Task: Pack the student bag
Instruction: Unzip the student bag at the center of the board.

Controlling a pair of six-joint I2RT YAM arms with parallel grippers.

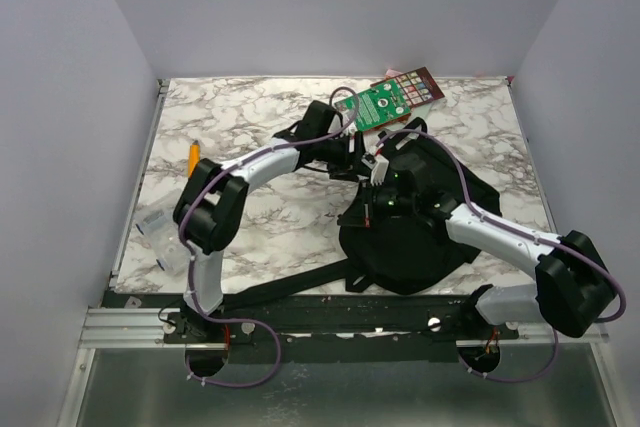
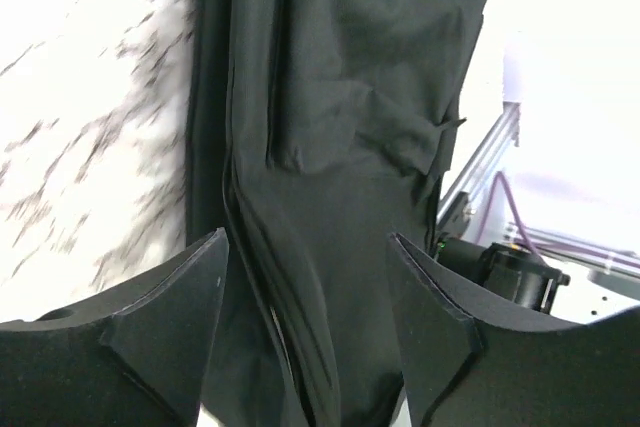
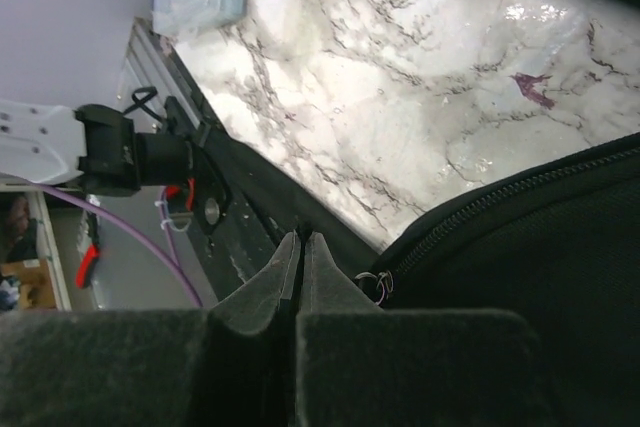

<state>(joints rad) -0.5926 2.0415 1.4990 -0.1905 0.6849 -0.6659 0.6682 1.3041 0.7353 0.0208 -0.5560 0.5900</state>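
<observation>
— Well, starting at the left of the table (image 1: 250, 107), what do we have?

— We have a clear box (image 1: 152, 232) close to the near left corner. Beyond it an orange pen (image 1: 193, 155) lies alone on the marble.

— And the left gripper (image 2: 305, 327)?

— We find it over the far left part of the bag (image 1: 400, 257). In its wrist view the fingers (image 2: 170, 327) stand apart, and black fabric shows in the gap between them. We cannot tell whether the tips touch the cloth.

— Where do we place the bag itself?

— Right of the table's middle, toward the near edge, slumped flat. A long strap (image 1: 295, 282) runs from it leftward along that edge.

— What lies behind it?

— A green book (image 1: 393, 100) by the far edge. Its near end is touching the bag or just beside it; from above we cannot tell which.

— And the right gripper (image 3: 301, 242)?

— Its arm reaches in from the right, across the bag. We see the fingers pressed together with nothing visible between them. They sit at the bag's rim, beside the zip (image 3: 480, 205). A small ring (image 3: 378, 285) sits just right of the tips. We also catch the clear box again in that view, well beyond the fingers.
</observation>
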